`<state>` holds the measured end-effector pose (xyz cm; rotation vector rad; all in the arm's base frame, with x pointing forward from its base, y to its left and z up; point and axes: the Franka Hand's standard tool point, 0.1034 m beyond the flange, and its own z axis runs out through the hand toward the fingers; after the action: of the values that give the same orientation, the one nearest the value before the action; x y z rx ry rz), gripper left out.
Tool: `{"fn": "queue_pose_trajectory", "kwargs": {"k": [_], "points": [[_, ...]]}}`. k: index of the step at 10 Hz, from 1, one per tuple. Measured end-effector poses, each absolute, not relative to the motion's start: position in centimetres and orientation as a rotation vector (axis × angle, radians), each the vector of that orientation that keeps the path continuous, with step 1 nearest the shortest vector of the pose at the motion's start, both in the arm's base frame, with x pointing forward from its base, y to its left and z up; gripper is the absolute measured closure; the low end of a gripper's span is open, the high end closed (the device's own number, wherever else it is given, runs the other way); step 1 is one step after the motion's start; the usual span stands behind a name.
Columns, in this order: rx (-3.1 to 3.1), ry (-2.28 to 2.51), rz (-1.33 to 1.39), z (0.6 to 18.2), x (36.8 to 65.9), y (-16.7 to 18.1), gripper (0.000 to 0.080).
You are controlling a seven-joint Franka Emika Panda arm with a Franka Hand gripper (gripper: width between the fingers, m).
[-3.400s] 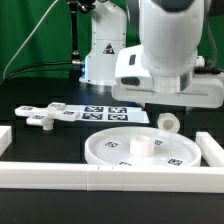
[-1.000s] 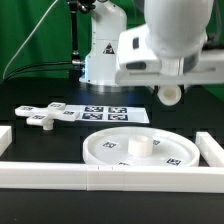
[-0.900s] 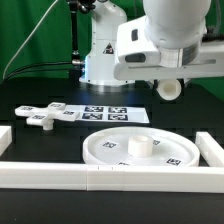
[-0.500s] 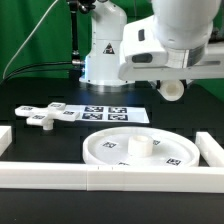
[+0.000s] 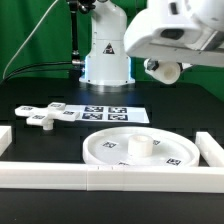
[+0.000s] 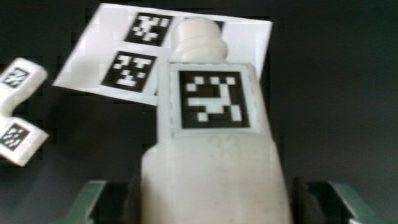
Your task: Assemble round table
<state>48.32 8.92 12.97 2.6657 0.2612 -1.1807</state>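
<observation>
My gripper (image 5: 163, 66) is high at the exterior view's upper right, shut on the short thick cylinder leg (image 5: 165, 72), which hangs tilted well above the table. In the wrist view the leg (image 6: 215, 120) fills the middle with a square tag on it, a dark finger (image 6: 103, 201) on either side, gripper (image 6: 214, 208). The large rimmed round disc (image 5: 172, 152) lies flat near the front, a small raised hub (image 5: 140, 143) at its centre. The cross-shaped foot piece (image 5: 44, 118) lies at the exterior view's left and shows at the edge of the wrist view (image 6: 16, 102).
The marker board (image 5: 115, 113) lies behind the disc and shows in the wrist view (image 6: 134, 55). Long white bars edge the front (image 5: 100, 178), the left (image 5: 5, 136) and the right (image 5: 213, 148). The arm's white base (image 5: 105, 60) stands at the back.
My gripper has lifted the leg from beside the disc to high above the table and tilted it.
</observation>
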Motion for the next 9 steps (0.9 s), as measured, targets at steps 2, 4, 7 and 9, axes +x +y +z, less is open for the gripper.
{"fn": "queue_pose_trajectory", "kwargs": {"k": [2,4,7,9], "points": [[2.674,0.275,-1.169,12.7,48.4,9.2,0.0393],[2.721,0.182,-1.149,12.6,48.5,9.8,0.0393],[2.883,0.096,-0.937,12.9,50.5,10.0,0.0393],[2.943,0.105,-0.782,12.9,50.4,10.2,0.0393]]}}
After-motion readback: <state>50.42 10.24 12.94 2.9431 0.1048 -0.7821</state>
